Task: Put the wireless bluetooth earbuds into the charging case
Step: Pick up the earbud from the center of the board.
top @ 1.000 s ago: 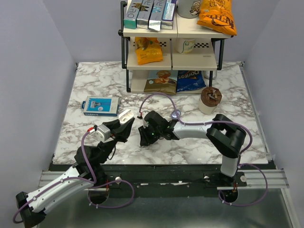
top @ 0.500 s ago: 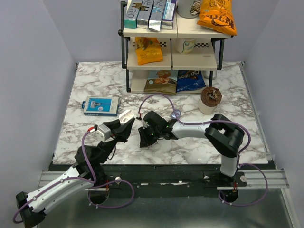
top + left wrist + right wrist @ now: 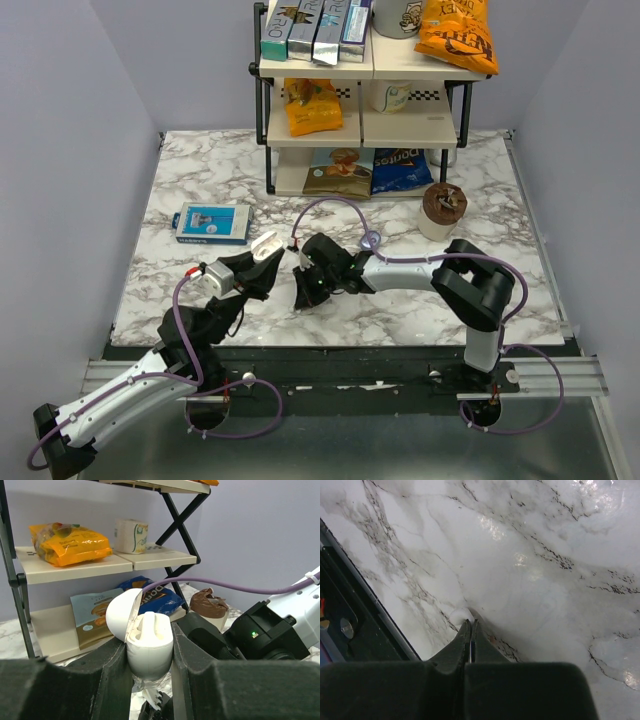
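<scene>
The charging case (image 3: 149, 645) looks white here. It stands upright between my left gripper's (image 3: 148, 630) fingers with its lid (image 3: 121, 615) swung open to the left. One white earbud (image 3: 150, 621) sits in a socket of the case. In the top view the case (image 3: 265, 245) is held above the table at front centre by the left gripper (image 3: 260, 268). My right gripper (image 3: 470, 624) is shut on a tiny white earbud (image 3: 460, 615) that pokes out at its tips, just above the marble. In the top view the right gripper (image 3: 302, 297) points down, to the right of the case.
A blue box (image 3: 212, 223) lies at the left. A brown-topped cup (image 3: 443, 208) stands at the right. A shelf rack (image 3: 360, 95) with snack bags and boxes stands at the back. The table's front edge and black rail (image 3: 350, 615) lie just beside the right gripper.
The right arm has shifted slightly to the left, with its gripper still low over the table's front. The left arm and the case have hardly moved.
</scene>
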